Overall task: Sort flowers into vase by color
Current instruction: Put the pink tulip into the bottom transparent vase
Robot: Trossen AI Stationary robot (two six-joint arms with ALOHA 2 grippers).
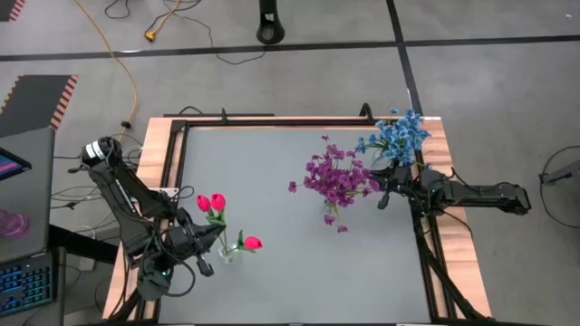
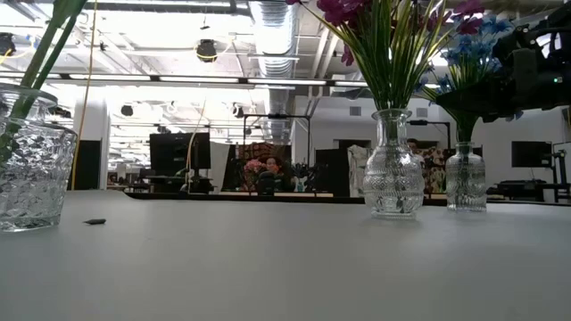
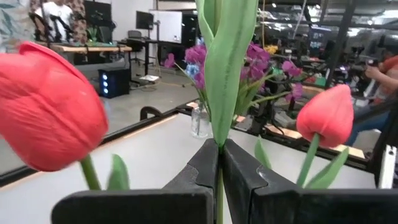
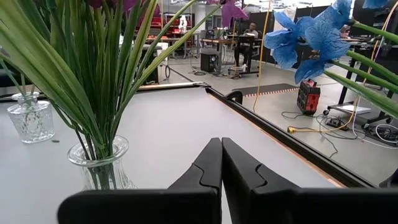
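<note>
Left gripper (image 1: 204, 243) sits at the near left of the table, fingers pinched tight on a green tulip stem (image 3: 219, 93); in its wrist view the stem rises straight out from between the closed fingers. Two more red tulip buds flank it there, one close and large (image 3: 46, 106), one on the other side (image 3: 328, 115). From above, the small glass vase (image 1: 227, 254) lies just beside this gripper, with the red blooms spread around it. You cannot tell from these views whether the clamped stem is already seated in the vase or only held over it.

Right gripper (image 1: 384, 192) is at the far right, fingers together with nothing between them. The purple bunch (image 1: 335, 177) stands in its tall vase (image 2: 394, 174) just beside that gripper; the blue bunch (image 1: 396, 136) is in its own vase (image 2: 466, 178) just behind.

Progress, as a judgement: purple and blue look sorted, each colour in one vase. No loose sprigs show on the table top (image 1: 290, 272). What remains for you is the reds: settle the held stem, release, confirm all three stand in the near vase. Watch for the light vase tipping on release.
</note>
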